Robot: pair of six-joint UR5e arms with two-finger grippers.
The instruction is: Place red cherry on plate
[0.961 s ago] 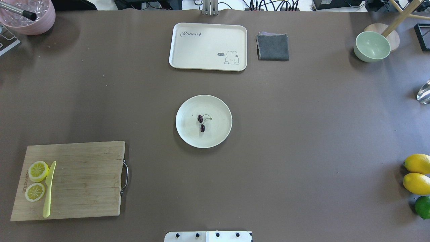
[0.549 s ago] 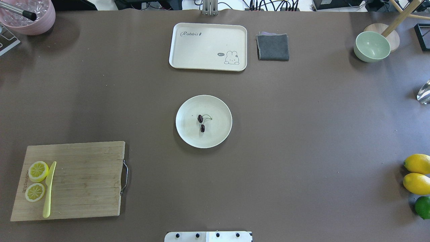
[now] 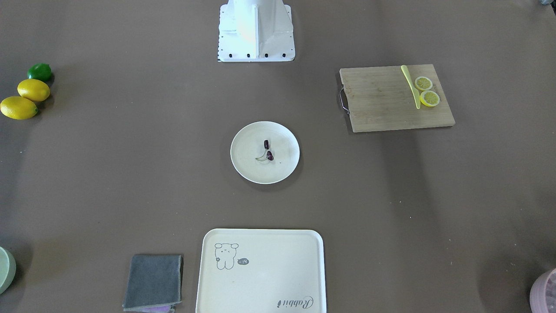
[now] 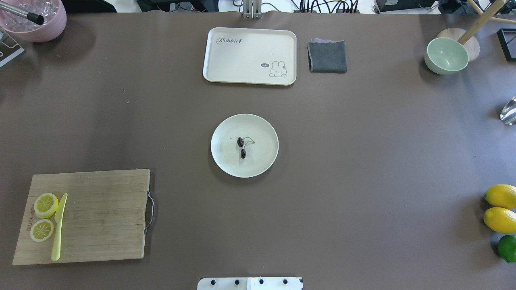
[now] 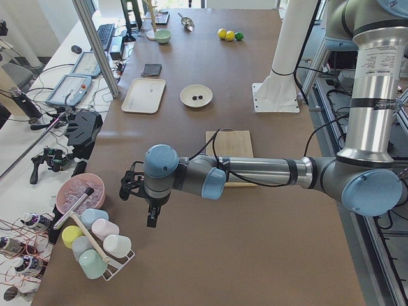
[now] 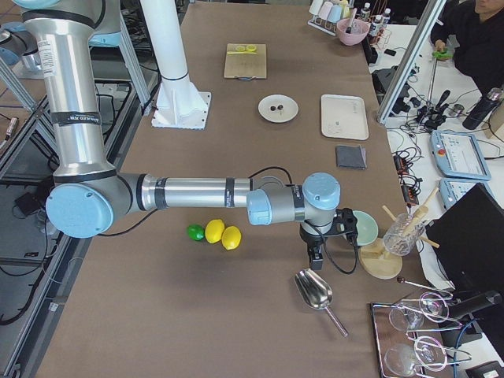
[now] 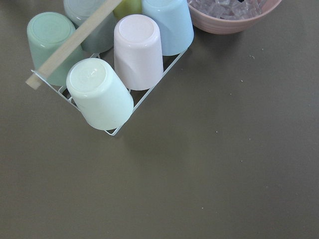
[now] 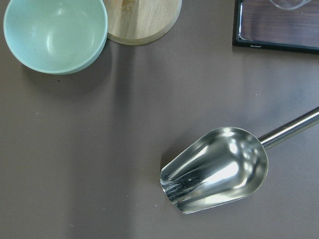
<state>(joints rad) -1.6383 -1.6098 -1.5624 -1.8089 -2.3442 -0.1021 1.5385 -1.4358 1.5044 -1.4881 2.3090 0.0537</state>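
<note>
The red cherry (image 4: 242, 147), two dark maroon fruits on a thin green stem, lies near the middle of the round cream plate (image 4: 225, 165) at the table's centre. The front-facing view shows the same cherry (image 3: 267, 150) on the plate (image 3: 245, 169). Neither gripper is near it. My left gripper (image 5: 135, 189) hangs far off at the table's left end over a rack of cups; I cannot tell if it is open or shut. At the opposite end my right gripper (image 6: 315, 253) hovers above a metal scoop, and I cannot tell its state either.
A cream tray (image 4: 249, 55) and a grey cloth (image 4: 327, 56) lie behind the plate. A cutting board (image 4: 100, 217) with lemon slices and a yellow knife sits front left. Lemons and a lime (image 4: 506, 243) sit front right. A green bowl (image 8: 55, 32), scoop (image 8: 215, 169) and cup rack (image 7: 107, 74) are at the ends.
</note>
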